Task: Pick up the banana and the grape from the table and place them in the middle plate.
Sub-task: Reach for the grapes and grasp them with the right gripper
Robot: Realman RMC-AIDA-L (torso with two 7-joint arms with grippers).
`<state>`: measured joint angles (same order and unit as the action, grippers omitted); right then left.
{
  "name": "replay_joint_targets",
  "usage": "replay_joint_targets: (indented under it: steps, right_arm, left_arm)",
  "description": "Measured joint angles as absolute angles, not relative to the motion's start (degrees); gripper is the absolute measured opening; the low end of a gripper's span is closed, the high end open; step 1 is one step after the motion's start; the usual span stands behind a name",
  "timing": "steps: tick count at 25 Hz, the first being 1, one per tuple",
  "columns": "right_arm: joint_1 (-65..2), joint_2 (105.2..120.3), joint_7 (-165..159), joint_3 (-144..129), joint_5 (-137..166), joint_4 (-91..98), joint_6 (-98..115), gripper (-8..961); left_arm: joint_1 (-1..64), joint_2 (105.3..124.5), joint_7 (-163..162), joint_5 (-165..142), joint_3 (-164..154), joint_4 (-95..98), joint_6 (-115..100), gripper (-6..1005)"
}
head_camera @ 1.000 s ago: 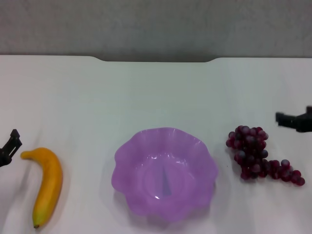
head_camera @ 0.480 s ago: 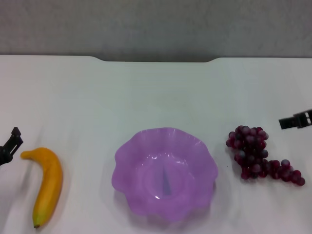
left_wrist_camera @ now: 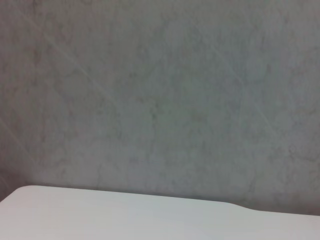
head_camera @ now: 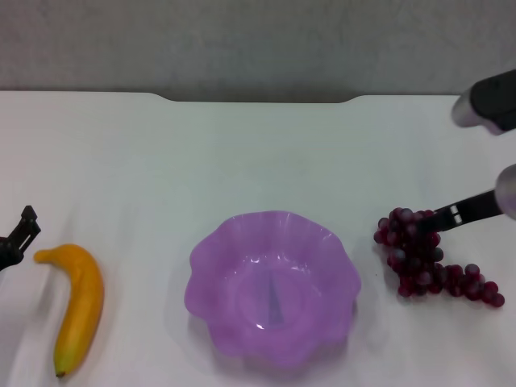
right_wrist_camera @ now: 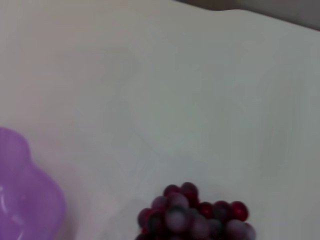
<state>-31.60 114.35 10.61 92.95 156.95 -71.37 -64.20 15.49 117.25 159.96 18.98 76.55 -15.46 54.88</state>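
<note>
The banana (head_camera: 78,306) lies on the white table (head_camera: 242,153) at the front left. The grape bunch (head_camera: 427,262) lies at the front right and also shows in the right wrist view (right_wrist_camera: 195,217). The purple scalloped middle plate (head_camera: 211,250) stands empty between them; its rim shows in the right wrist view (right_wrist_camera: 25,200). My right gripper (head_camera: 442,217) reaches in from the right, with its dark tip over the top of the grape bunch. My left gripper (head_camera: 18,238) sits at the left edge, just left of the banana's upper end.
The table's notched far edge (head_camera: 258,98) meets a grey wall. The left wrist view shows only that wall and a strip of table (left_wrist_camera: 125,215). Bare table lies behind the plate.
My right gripper has moved in from the right edge to the top of the grape bunch, and its arm now shows at the upper right. The left gripper barely moved.
</note>
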Motion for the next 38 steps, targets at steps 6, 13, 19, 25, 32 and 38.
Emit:
replay_joint_targets:
  steps: [6, 13, 19, 25, 32, 38]
  right_arm:
    - [-33.4, 114.49, 10.9, 90.1, 153.7, -67.0, -61.3, 866]
    - [-34.0, 114.52, 10.9, 88.7, 152.3, -64.6, -60.7, 864]
    - [-34.3, 114.39, 11.0, 88.7, 152.6, -62.1, -59.9, 863]
    - [-34.6, 114.46, 11.7, 88.7, 152.7, -61.6, -58.5, 861]
    - [-34.6, 114.44, 11.8, 88.4, 152.9, -61.4, -58.3, 691]
    - [-34.7, 114.42, 11.8, 87.4, 153.9, -61.4, -58.3, 450]
  left_arm:
    - [15.8, 117.25, 160.0, 19.0, 76.4, -15.5, 54.8, 899]
    - [15.8, 117.25, 160.0, 19.0, 76.4, -15.6, 54.8, 899]
    - [15.8, 117.25, 160.0, 19.0, 76.5, -15.6, 54.8, 899]
    - [15.7, 117.25, 160.0, 19.0, 76.6, -15.3, 54.8, 898]
    - [15.7, 117.25, 160.0, 19.0, 76.6, -15.2, 54.8, 898]
    - [15.7, 117.31, 160.0, 19.0, 76.6, -15.1, 54.8, 898]
